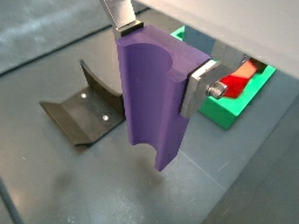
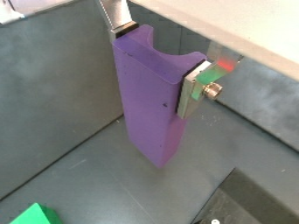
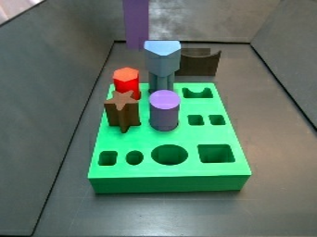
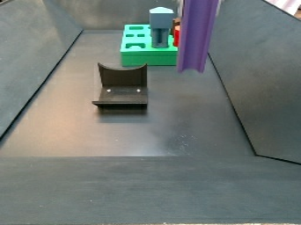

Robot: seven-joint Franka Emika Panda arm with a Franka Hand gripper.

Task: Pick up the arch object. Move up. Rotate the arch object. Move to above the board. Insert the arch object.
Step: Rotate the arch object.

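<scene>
Wrist views both showed the gripper [image 1: 158, 57] clamped on the arch object [image 1: 156, 101], its flat silver fingers [image 1: 198, 87] pressed against the two narrow sides near the top of the lilac-purple slab. The piece hung upright below the fingers, its lower end clear of the dark floor [image 1: 70, 184]. The concave notch in the arch object's upper end sat between the fingers [image 2: 191, 91] in a wrist view.

Just beyond the held piece in a wrist view, the dark brown notched block [image 1: 84, 109] lay on the floor, apart from the slab. Farther off, the green board [image 1: 239, 98] showed behind the gripper, with a red piece [image 1: 237, 82] standing on it.

From a side view, the dark brown notched block [image 4: 120, 86] lay nearest on the floor, the arch object [image 4: 199, 35] hung in the air beside it and higher, with its top cut off by the edge of the picture, and the board [image 4: 147, 54] stood behind both.

From a side view on the opposite end, the board [image 3: 168, 167] lay nearest, carrying a short purple cylinder [image 3: 165, 109], a red piece [image 3: 125, 81], a brown star-shaped piece [image 3: 121, 111] and a grey-blue post [image 3: 162, 63]. Behind it came the notched block [image 3: 199, 62], and beside the block the arch object [image 3: 135, 20] hung above the floor, not over the board.
</scene>
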